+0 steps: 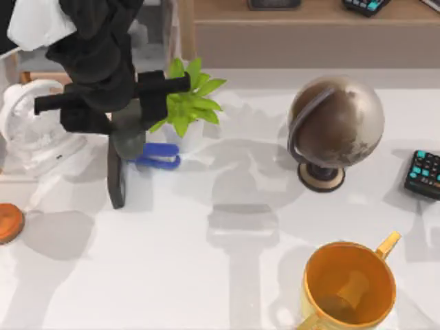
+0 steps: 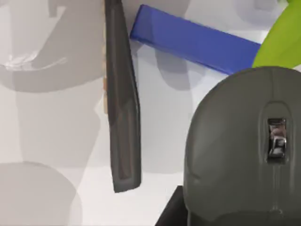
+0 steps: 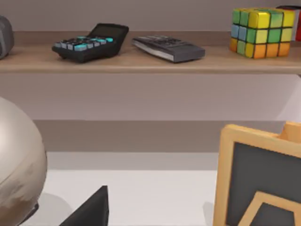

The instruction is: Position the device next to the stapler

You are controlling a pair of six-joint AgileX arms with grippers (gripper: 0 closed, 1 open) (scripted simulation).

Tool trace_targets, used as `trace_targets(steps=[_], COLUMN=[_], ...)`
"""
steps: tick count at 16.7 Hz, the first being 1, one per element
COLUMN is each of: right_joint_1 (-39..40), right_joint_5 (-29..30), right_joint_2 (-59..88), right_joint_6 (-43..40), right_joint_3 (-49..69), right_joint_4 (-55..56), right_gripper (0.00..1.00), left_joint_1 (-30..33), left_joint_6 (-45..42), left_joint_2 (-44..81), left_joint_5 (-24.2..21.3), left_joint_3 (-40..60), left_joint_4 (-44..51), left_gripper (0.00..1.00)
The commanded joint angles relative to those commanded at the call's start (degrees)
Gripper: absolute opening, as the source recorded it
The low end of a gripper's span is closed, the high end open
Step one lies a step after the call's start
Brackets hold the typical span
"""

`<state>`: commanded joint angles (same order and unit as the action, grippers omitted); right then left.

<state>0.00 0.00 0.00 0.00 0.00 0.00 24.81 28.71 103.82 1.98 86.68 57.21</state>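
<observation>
1. The stapler (image 1: 159, 156), small and bright blue, lies on the white table (image 1: 206, 275) at the foot of the potted green plant (image 1: 187, 103). It serves as the landmark below.
2. The left gripper (image 1: 127, 141) hangs directly beside the stapler, on the side away from the globe (image 1: 335, 124). In the left wrist view a grey computer mouse (image 2: 244, 150) with a metal scroll wheel sits close under the camera, and the gripper appears closed on it; the fingers themselves are hidden.
3. The mouse is taken to be the device. It is at the stapler's side, but whether it rests on the table or is held above it cannot be determined.
4. A thin black slab (image 1: 116, 180) lies just beside the stapler's end, running away from the plant.
5. Judged progress: transport is nearly complete. Remaining work is lowering if needed, release, and withdrawal.
6. The right arm is parked; its wrist view faces a shelf holding a calculator (image 3: 91, 42) and a colour cube (image 3: 258, 32).
</observation>
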Motion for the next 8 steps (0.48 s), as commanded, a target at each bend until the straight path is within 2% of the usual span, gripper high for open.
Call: trace_targets(steps=[4, 8], right_joint_1=[0.0, 0.0], right_joint_5=[0.0, 0.0], right_joint_2=[0.0, 0.0], right_joint_6=[0.0, 0.0], right_joint_3=[0.0, 0.0], right_joint_4=[0.0, 0.0], right_gripper=[1.0, 1.0], left_joint_1=[9.06, 15.44], left_joint_6=[5.85, 9.94], left_joint_2=[-0.61, -0.11], left_joint_5=[0.98, 1.86], left_joint_3=[-10.1, -17.37], left_joint_4=[-4.37, -7.83], left_gripper=[0.0, 0.0])
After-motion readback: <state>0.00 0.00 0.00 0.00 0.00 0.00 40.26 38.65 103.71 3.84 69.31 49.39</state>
